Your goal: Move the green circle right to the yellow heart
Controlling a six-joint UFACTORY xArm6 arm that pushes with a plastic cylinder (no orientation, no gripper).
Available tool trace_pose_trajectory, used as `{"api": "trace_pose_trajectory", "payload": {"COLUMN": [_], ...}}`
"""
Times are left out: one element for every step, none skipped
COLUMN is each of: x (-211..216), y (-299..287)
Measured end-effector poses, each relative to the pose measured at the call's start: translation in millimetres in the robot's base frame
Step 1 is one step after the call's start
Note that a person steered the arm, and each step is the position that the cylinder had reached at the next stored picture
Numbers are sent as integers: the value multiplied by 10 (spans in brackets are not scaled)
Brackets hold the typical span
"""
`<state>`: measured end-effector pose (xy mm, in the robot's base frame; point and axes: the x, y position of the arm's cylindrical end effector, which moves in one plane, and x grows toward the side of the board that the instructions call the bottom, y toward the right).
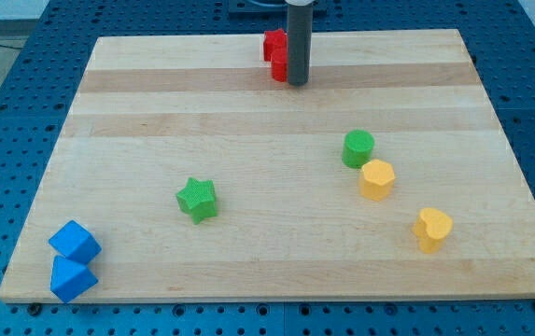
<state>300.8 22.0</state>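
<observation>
The green circle (359,148) sits right of the board's middle. It touches a yellow hexagon (376,178) just below and to its right. The yellow heart (432,229) lies further to the lower right, apart from both. My tip (297,83) rests on the board near the view's top, far above and left of the green circle. It stands right beside a red block (275,53), whose shape the rod partly hides.
A green star (197,199) lies left of the middle. A blue cube and a blue triangle sit at the lower left corner. The wooden board (155,112) lies on a blue pegboard table (6,112).
</observation>
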Motion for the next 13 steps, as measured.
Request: {"api": "trace_pose_trajectory", "payload": {"x": [-18,-18,185,652,1027,1381,1548,1566,1562,1408,1339,1380,1517], "y": [-168,-189,-201,-109,236,552,864,1358,1473,1513,1783,2015,1938]}}
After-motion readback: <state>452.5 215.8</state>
